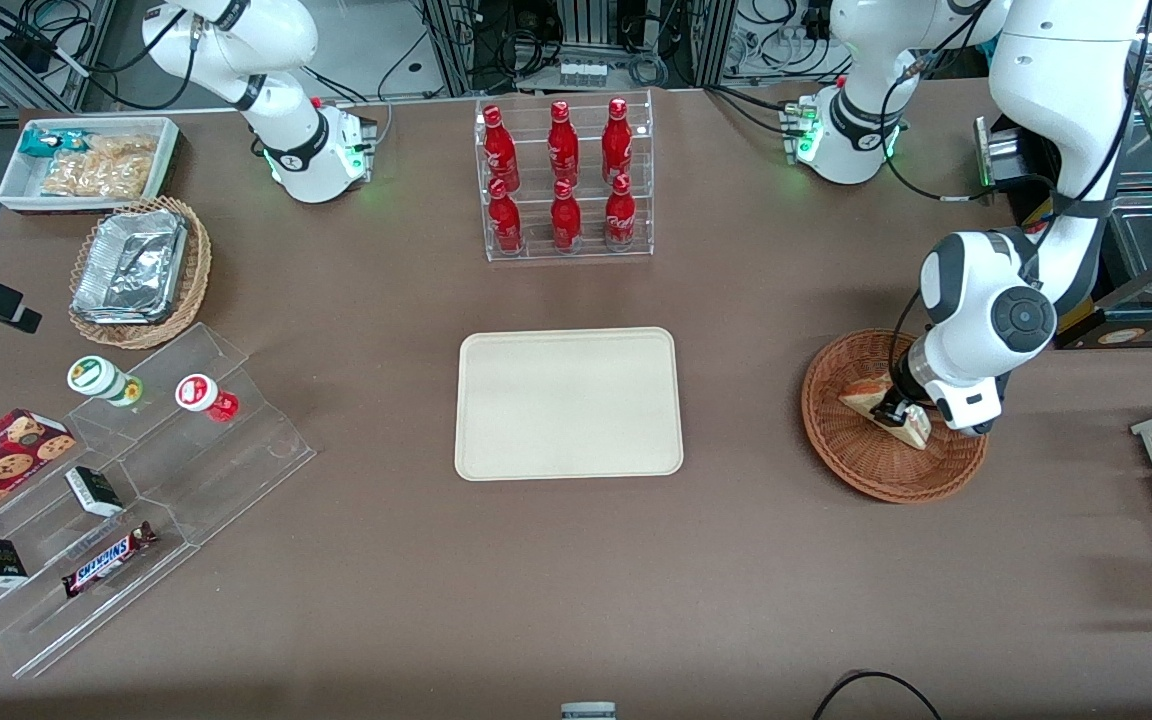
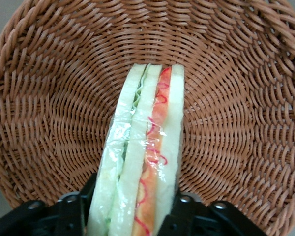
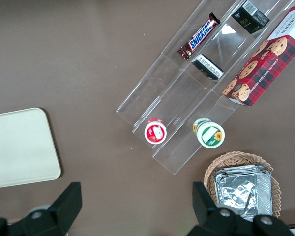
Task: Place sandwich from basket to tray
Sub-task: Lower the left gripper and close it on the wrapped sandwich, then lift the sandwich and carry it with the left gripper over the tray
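One sandwich [image 1: 886, 400] is lying in one reddish-brown basket [image 1: 891, 470], with the one working gripper [image 1: 898, 410] sitting down on it, fingers closing on both sides of the wedge. One cream tray [image 1: 568, 403] is lying well apart from the gripper. Six red bottles [image 1: 563, 170] are standing in one clear rack, farther still. Two lidded cups [image 1: 151, 385] and one Snickers bar [image 1: 108, 558] are resting farthest from the gripper
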`<state>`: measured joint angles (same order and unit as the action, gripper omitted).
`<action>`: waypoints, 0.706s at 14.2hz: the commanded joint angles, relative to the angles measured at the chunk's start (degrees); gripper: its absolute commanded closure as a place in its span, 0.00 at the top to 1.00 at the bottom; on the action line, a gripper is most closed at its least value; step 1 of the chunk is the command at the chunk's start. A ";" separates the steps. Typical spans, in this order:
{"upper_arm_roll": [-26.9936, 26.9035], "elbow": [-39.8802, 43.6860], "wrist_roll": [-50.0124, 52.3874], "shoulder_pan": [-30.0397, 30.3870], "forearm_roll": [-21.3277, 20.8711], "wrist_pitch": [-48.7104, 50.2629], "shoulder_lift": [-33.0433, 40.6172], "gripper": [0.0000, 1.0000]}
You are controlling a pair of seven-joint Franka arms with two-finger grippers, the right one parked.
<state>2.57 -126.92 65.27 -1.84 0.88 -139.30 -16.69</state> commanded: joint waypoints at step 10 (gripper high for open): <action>1.38 29.15 -27.22 -15.36 -0.26 33.55 -4.29 0.02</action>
<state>4.17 -106.25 40.41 -11.48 0.84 -109.39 -14.01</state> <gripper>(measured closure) 0.841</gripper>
